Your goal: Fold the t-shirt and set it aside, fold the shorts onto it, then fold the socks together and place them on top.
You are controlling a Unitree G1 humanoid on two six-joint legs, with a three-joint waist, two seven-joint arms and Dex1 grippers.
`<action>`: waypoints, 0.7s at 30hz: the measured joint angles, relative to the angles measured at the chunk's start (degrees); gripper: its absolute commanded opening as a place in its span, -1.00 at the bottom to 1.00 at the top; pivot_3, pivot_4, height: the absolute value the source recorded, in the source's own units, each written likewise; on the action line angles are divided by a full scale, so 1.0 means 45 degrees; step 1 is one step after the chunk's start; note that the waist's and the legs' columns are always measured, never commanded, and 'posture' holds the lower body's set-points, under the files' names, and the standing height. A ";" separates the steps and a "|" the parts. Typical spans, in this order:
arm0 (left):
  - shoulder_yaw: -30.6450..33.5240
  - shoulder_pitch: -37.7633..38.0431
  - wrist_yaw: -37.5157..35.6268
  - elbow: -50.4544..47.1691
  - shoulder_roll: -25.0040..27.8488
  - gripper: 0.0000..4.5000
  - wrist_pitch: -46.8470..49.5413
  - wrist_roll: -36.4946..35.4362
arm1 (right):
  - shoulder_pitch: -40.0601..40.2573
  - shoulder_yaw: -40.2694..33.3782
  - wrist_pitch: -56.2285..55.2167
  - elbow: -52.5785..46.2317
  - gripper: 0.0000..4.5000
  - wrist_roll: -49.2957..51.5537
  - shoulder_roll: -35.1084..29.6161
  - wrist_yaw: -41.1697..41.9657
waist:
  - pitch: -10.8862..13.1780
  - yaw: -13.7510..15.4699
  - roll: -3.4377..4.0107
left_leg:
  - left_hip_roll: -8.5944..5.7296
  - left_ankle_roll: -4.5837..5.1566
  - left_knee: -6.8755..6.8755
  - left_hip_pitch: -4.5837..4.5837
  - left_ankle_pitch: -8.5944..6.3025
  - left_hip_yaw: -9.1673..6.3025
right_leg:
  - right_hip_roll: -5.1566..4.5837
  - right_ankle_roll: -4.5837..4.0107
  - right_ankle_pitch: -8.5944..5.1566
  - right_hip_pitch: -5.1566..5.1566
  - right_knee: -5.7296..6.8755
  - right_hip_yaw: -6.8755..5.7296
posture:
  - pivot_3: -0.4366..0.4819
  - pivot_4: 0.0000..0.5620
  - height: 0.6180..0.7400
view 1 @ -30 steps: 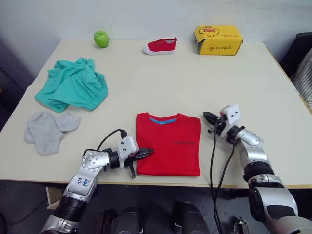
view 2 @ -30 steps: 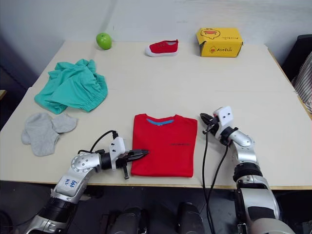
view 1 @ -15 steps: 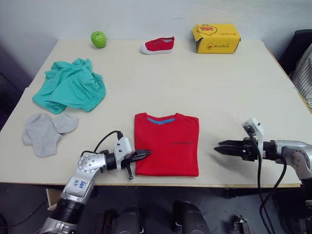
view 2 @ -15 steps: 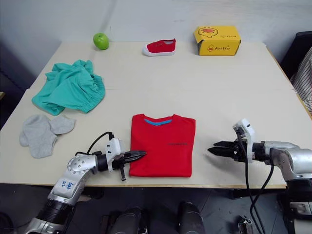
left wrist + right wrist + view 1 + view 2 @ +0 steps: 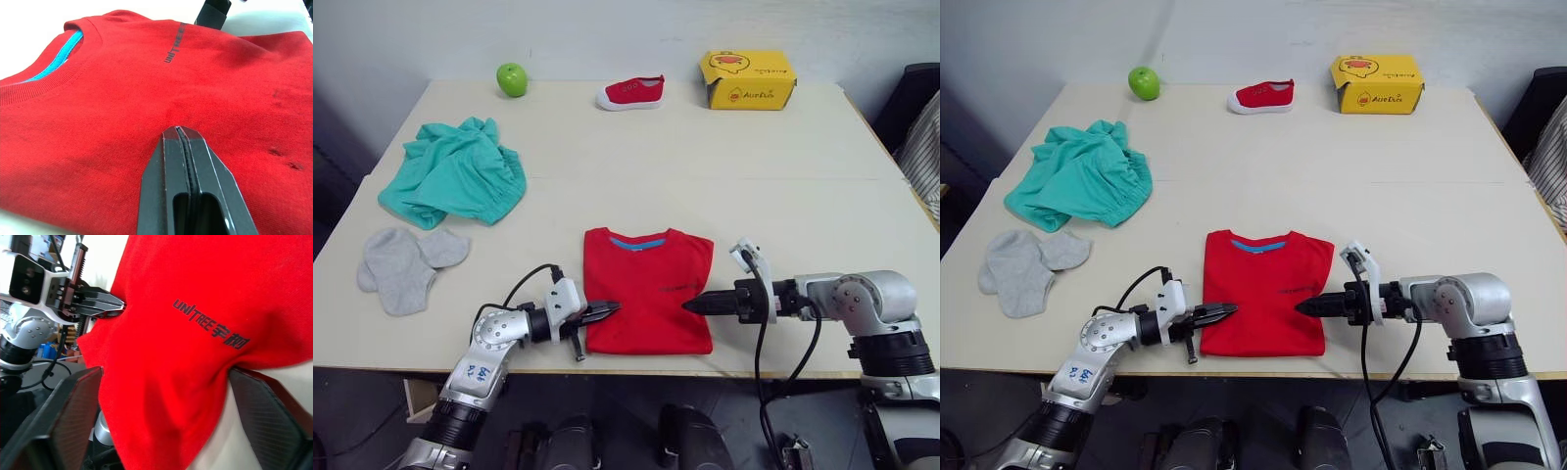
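The red t-shirt [image 5: 649, 284] lies folded near the table's front edge, blue neckband facing away from me. My left gripper [image 5: 604, 311] is shut, and its tips [image 5: 177, 131] rest on the shirt's left edge. From the right, my right gripper [image 5: 693, 305] reaches the shirt's right edge. It is open, its fingers [image 5: 73, 421] spread wide with the red fabric [image 5: 166, 357] bunched between them. The teal shorts [image 5: 455, 171] lie crumpled at the left. Just in front of them the grey socks [image 5: 403, 262] lie flat, overlapping.
A green apple [image 5: 512, 78], a small red shoe [image 5: 630, 92] and a yellow box [image 5: 749, 78] stand along the table's far edge. Bare tabletop [image 5: 705, 176] spreads between them and the shirt. Black cables hang from both wrists.
My right gripper has opened and swung in from the right of the shirt, so its fingers now straddle the shirt's right edge. The left gripper has stayed at the left edge.
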 measured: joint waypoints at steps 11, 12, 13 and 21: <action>-0.0143 -0.0382 0.0005 0.0709 -0.0019 -1.00 -0.0542 0.0105 | 0.0332 0.0297 -0.0482 -0.0191 -0.99 -0.0034 0.0570 -0.0323 | -0.0149 0.0012 -0.0080 | -0.0008 0.0075 0.0003 0.0002 -0.0035 -0.0001 | -0.0004 -0.0001 0.0011 0.0006 -0.0002 -0.0001 | -0.05 -0.47 1.00; -0.0142 -0.0406 0.0004 0.0768 -0.0019 -1.00 -0.0588 0.0105 | 0.0365 0.0294 -0.0547 -0.0200 -0.99 -0.0033 0.0570 -0.0323 | -0.0157 0.0014 -0.0083 | -0.0008 0.0075 0.0003 0.0003 -0.0035 -0.0002 | -0.0010 -0.0002 0.0012 0.0006 -0.0002 0.0001 | -0.05 -0.47 1.00; -0.0142 -0.0455 -0.0008 0.0841 -0.0019 -1.00 -0.0647 0.0097 | 0.0410 0.0254 -0.0556 -0.0242 -0.99 -0.0027 0.0568 -0.0323 | -0.0160 0.0017 -0.0083 | -0.0006 0.0075 0.0003 0.0003 -0.0035 -0.0003 | -0.0017 -0.0003 0.0012 0.0005 -0.0002 0.0002 | -0.05 -0.47 1.00; -0.0122 -0.0822 -0.0195 0.1303 0.0034 -1.00 -0.0851 0.0023 | 0.1009 0.0149 -0.1128 -0.0740 -0.99 0.0049 0.0051 -0.0345 | -0.0160 0.0087 -0.0082 | -0.0020 0.0079 0.0001 -0.0005 -0.0044 -0.0004 | -0.0016 -0.0003 0.0012 0.0007 -0.0023 -0.0005 | -0.05 -0.47 1.00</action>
